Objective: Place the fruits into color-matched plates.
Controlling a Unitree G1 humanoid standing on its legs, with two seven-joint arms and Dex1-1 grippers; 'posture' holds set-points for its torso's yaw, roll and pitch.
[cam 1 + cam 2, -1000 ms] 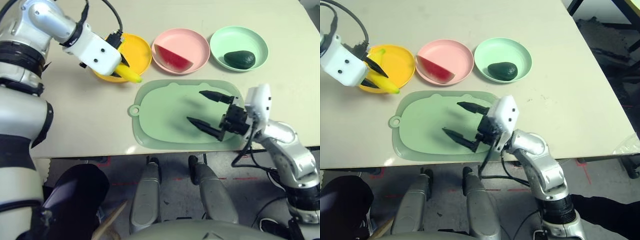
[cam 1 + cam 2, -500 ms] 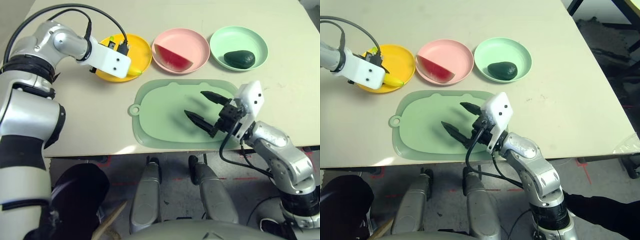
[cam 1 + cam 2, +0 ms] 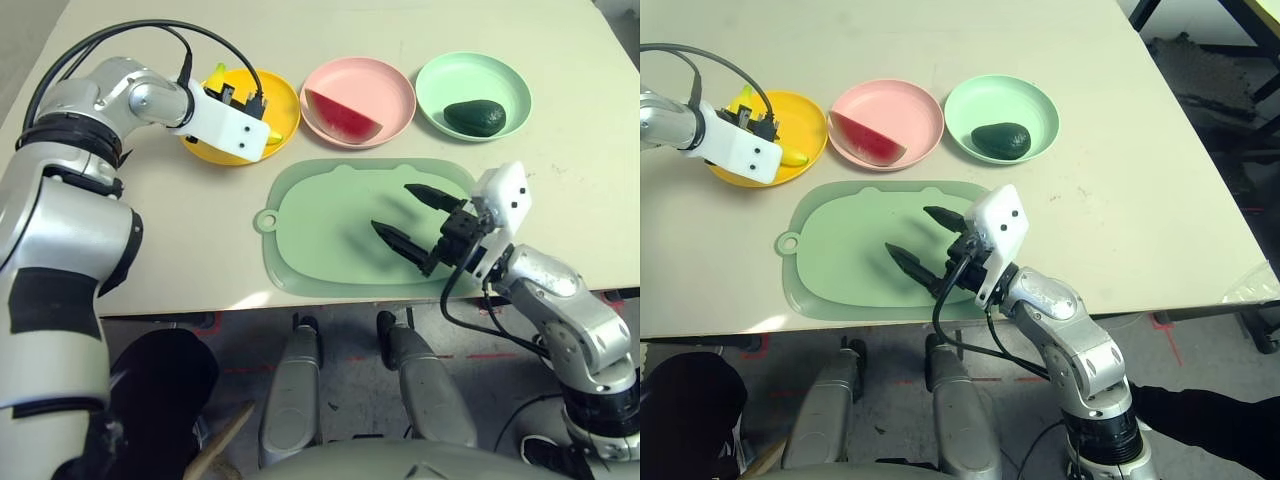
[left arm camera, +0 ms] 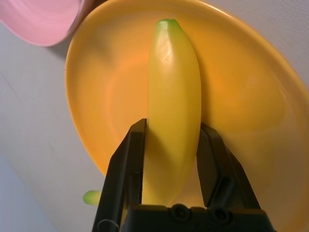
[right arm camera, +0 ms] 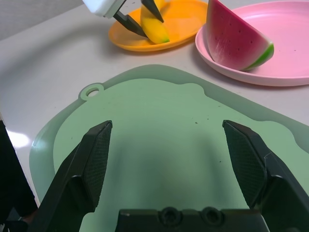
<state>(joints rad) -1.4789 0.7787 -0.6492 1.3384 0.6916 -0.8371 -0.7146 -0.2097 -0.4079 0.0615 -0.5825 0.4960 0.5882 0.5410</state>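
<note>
The left gripper (image 4: 171,145) has its 2 black fingers (image 4: 126,169) set on either side of the curved yellow toy banana (image 4: 171,111), narrowly parted, with slim gaps beside the fruit; whether they pinch it cannot be told. The banana lies in the round yellow-orange plastic plate (image 4: 241,96). The right gripper (image 5: 174,164) hangs with fingers spread wide and empty over the large pale green cutting mat (image 5: 159,125). The red watermelon wedge (image 3: 342,113) rests in the pink plate (image 3: 385,85), and the dark green avocado (image 3: 474,117) in the mint green plate (image 3: 450,75).
</note>
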